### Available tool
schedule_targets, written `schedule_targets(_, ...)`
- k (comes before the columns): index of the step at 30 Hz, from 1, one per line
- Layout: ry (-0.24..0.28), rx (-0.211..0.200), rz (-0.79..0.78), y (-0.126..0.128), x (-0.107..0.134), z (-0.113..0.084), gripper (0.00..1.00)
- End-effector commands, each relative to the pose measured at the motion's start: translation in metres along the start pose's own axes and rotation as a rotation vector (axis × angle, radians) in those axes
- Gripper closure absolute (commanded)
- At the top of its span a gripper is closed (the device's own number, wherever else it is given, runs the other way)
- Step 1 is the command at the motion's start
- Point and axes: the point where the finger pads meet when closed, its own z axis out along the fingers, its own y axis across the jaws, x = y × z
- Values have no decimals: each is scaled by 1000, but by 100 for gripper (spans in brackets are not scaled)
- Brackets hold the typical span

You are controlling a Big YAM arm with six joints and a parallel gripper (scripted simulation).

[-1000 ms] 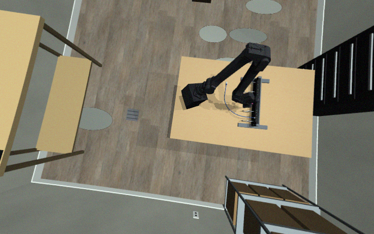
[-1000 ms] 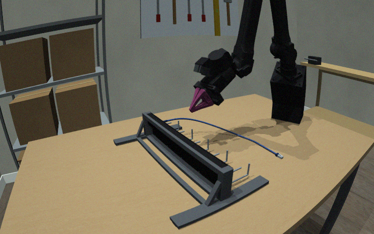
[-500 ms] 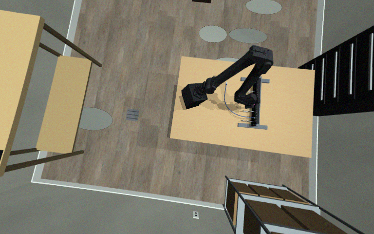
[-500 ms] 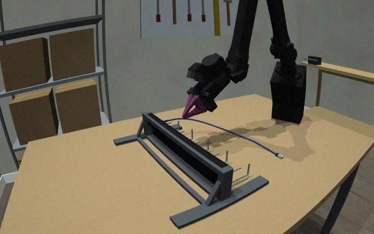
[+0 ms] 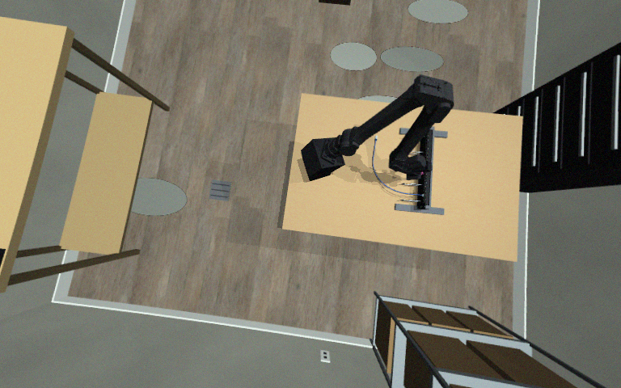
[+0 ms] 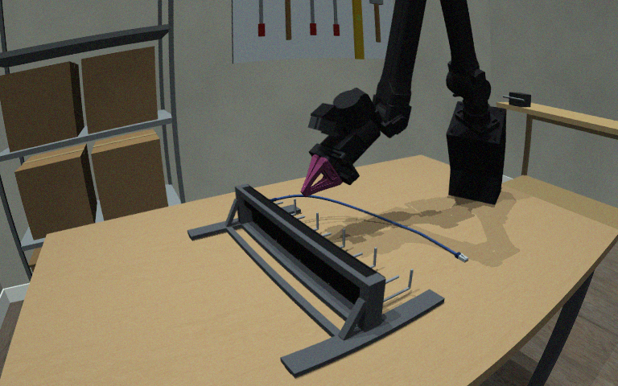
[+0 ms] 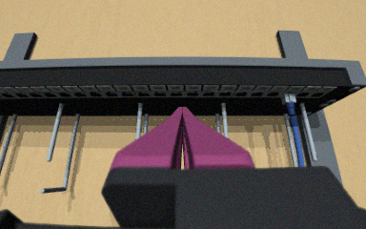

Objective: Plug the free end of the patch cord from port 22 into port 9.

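One empty, clenched gripper (image 5: 421, 174) (image 6: 303, 194) (image 7: 182, 114) points at the rack (image 5: 424, 137) (image 6: 314, 243) (image 7: 191, 62), and it should back gently clear, then open before going for the plug (image 5: 375, 137) (image 6: 462, 257). That free plug lies well apart from the gripper, out on the robot's side of the rack, toward the table's (image 5: 476, 229) (image 6: 136, 295) (image 7: 167, 29) edge at the top of the overhead view!

My gripper (image 5: 421, 174) (image 6: 303, 193) (image 7: 182, 114): lower, toward eight o'clock in exterior view; probably nearer the rack (image 5: 424, 201) (image 6: 373, 297) (image 7: 191, 62)
My elbow (image 5: 433, 91): shifted toward four o'clock, from above
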Motion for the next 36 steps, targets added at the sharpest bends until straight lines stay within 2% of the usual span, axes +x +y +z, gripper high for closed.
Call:
schedule_targets(1, -4, 0, 9, 2, -5, -4, 100)
schedule_targets(36, -11, -2, 8, 4, -7, -6, 100)
